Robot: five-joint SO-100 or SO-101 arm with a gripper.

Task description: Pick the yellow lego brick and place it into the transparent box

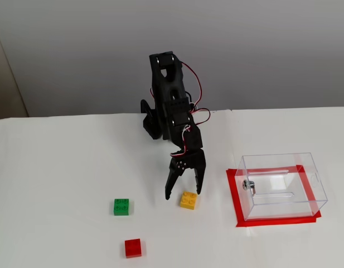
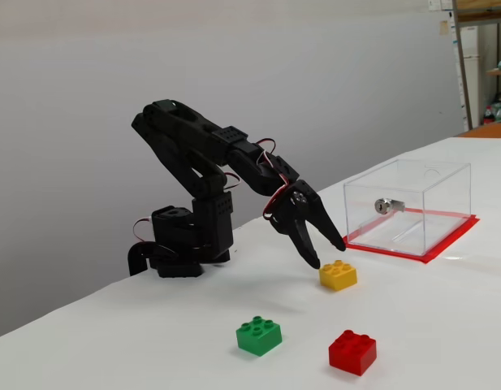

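1. Nearest in a fixed view, red brick (image 1: pixel 133 247) at the front, green brick (image 1: pixel 121 206) a little farther and left; both well apart from the gripper, no obstacle to the pick
2. Next back, yellow lego brick (image 1: pixel 188 200) flat on the white surface (image 1: pixel 60 178), studs up, not yet held
3. Just behind and left of it, gripper (image 1: pixel 183 194) tilted down with fingers (image 2: pixel 308 245) spread open, tips close to the surface, brick just beyond them and roughly midway between
4. Best done by shifting slightly right and nearer to straddle the brick, lowering, then closing on two flat sides
5. To the right, transparent box (image 1: pixel 305 173) on a red-taped patch (image 1: pixel 233 190), bare surface between it and the brick
6. Worth lifting high enough to clear the box's near wall; whether the top is open cannot be told
7. Farthest, arm base (image 2: pixel 181 248) by the surface's back edge, plain wall behind
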